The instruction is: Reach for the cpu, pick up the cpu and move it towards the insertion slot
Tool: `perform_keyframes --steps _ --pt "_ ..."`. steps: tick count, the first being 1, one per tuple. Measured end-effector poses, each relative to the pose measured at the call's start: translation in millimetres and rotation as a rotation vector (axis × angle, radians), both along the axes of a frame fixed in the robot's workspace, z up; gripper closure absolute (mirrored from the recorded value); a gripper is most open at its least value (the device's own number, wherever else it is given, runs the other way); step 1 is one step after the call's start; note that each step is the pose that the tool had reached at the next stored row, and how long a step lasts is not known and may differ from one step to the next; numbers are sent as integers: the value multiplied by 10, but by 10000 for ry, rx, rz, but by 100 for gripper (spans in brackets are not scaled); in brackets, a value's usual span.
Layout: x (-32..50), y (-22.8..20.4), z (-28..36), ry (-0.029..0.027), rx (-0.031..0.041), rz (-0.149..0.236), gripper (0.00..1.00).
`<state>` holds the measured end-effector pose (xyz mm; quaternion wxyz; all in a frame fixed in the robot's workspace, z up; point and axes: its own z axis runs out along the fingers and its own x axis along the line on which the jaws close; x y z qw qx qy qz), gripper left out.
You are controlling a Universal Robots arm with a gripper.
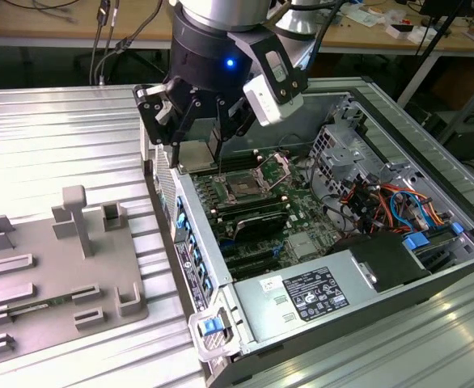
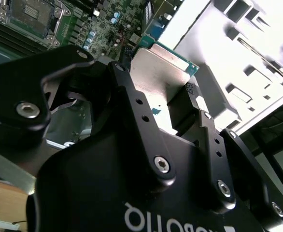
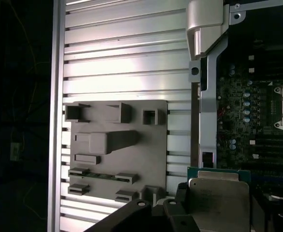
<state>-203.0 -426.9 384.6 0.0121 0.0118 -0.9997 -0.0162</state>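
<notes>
Nearest in the exterior view, a white printed label point(image 1: 314, 293) lies on the power supply inside the open computer case point(image 1: 431, 145). Deeper in, the insertion slot point(image 1: 243, 187) sits open on the green board. Above the case's far edge, the pincer point(image 1: 195, 153) grips the cpu point(image 2: 163, 72), held off the ribbed surface point(image 1: 51, 137).

The computer case point(image 1: 399, 267) lies open on the table point(image 1: 51, 145). Inside it, the slot point(image 1: 243, 187) sits on the board point(image 1: 302, 206), near the case wall towards the exterior view's left. The gripper point(image 1: 209, 141) hangs above that wall, holding the cpu point(image 1: 195, 155). The holder plate point(image 1: 43, 267) lies on the table beside the case, further to the exterior view's left.
</notes>
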Motion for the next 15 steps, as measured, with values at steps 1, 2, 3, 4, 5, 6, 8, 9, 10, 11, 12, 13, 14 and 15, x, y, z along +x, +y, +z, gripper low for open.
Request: perform_keyframes --steps 1,2,3,4,5,6,8,9,10,11,12,13,14,15 --pt "11 0 0 -1 0 0 45" --pt "31 0 0 0 0 0 45" --pt "49 0 0 0 0 0 45" --pt "59 0 0 0 0 0 45" --pt "69 0 0 0 0 0 45" --pt "80 0 0 0 0 0 45" --pt "108 0 -1 0 0 0 45" --pt "118 0 -1 0 -1 -1 45" --pt "130 0 -2 0 0 -1 45" --pt "140 0 -2 0 0 0 45" --pt "152 0 -3 -1 -1 0 45" --pt "163 0 -5 -1 -3 0 45" --pt "177 0 -10 -6 -13 0 45" --pt "186 0 -12 -10 -20 0 45"
